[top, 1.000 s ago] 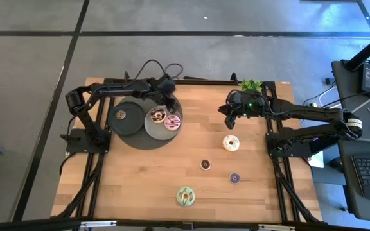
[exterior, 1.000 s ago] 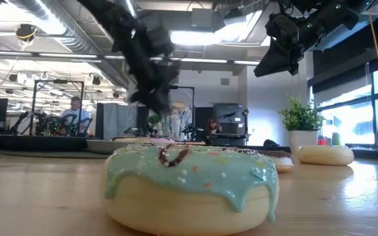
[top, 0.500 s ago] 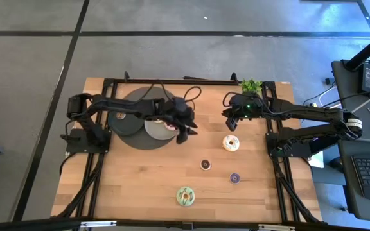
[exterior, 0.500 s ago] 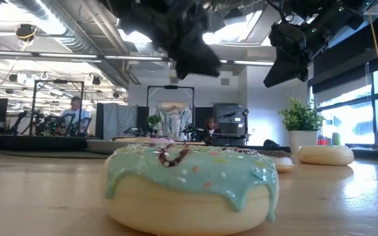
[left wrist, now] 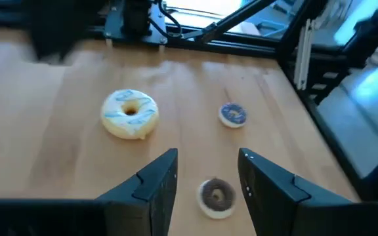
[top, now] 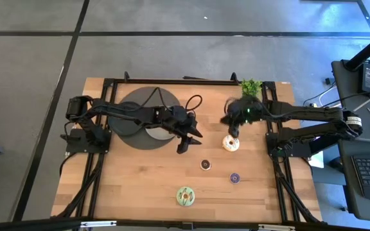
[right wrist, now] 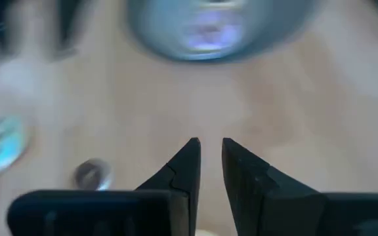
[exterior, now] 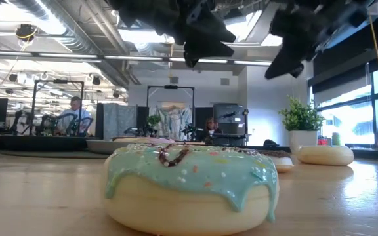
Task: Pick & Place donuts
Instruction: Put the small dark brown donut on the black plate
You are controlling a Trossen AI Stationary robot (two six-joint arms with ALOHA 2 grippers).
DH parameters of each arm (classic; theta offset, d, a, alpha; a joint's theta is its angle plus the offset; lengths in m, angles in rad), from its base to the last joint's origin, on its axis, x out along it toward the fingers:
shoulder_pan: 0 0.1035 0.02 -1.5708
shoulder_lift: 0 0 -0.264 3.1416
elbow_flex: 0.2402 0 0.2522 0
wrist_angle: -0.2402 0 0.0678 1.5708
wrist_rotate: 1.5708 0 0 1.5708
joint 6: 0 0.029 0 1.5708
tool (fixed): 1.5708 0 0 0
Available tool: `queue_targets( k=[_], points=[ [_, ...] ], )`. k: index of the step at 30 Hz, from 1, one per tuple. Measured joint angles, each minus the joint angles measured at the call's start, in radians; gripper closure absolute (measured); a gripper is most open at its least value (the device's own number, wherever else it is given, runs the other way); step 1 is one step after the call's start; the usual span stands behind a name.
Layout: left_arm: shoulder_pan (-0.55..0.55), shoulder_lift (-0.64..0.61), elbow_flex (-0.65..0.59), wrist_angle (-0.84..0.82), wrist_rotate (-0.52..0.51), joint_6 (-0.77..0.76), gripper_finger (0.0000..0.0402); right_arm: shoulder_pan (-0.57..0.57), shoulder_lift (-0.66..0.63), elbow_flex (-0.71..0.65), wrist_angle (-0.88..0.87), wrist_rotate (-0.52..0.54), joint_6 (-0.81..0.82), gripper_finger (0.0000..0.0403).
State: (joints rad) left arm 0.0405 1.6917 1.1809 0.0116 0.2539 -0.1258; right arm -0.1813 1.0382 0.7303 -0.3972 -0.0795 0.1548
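My left gripper (top: 189, 141) (left wrist: 209, 157) hangs open and holds nothing. It is above bare wood near the table's middle, just right of the grey plate (top: 154, 133). A tiny brown donut (left wrist: 216, 196) (top: 205, 165) lies on the table ahead of its fingers. My right gripper (top: 230, 131) (right wrist: 210, 143) hovers over the white donut (top: 230, 144) (left wrist: 130, 113). Its fingers stand a narrow gap apart with nothing between them. A tiny purple donut (top: 234, 178) and a green-iced donut (top: 185, 196) (exterior: 189, 187) lie nearer the front edge. A blurred pink donut (right wrist: 210, 31) sits on the plate.
The large dark disc (top: 133, 109) lies under the grey plate at the far left, and my left arm crosses both. A small potted plant (top: 251, 85) stands at the far right corner. Black frame rails run along both sides of the table. People show in the room behind.
My left gripper has swung away from the grey plate toward the table's right and near edges, rising a little and rolling, and has stayed open. My right gripper has tipped and shifted slightly toward the near edge, closer over the white donut. No donut has moved.
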Motion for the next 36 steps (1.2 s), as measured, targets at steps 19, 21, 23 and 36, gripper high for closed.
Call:
queue_targets(
  k=[19, 21, 23, 36],
  points=[
    [-0.166, -0.057, -0.002, -0.010, -0.067, -0.220, 0.0250, 0.437, 0.237, 0.001, 0.184, 0.195, 0.045, 0.0336],
    [-0.187, -0.065, -0.001, 0.007, -0.117, -0.211, 0.0249, 0.458, 0.291, 0.001, 0.225, 0.193, 0.047, 0.0336],
    [-0.208, -0.072, -0.002, 0.013, -0.164, -0.206, 0.0250, 0.474, 0.342, 0.001, 0.257, 0.193, 0.045, 0.0336],
    [-0.291, -0.119, -0.002, 0.011, -0.282, -0.211, 0.0249, 0.508, 0.537, 0.001, 0.390, 0.165, 0.074, 0.0315]
  ],
)
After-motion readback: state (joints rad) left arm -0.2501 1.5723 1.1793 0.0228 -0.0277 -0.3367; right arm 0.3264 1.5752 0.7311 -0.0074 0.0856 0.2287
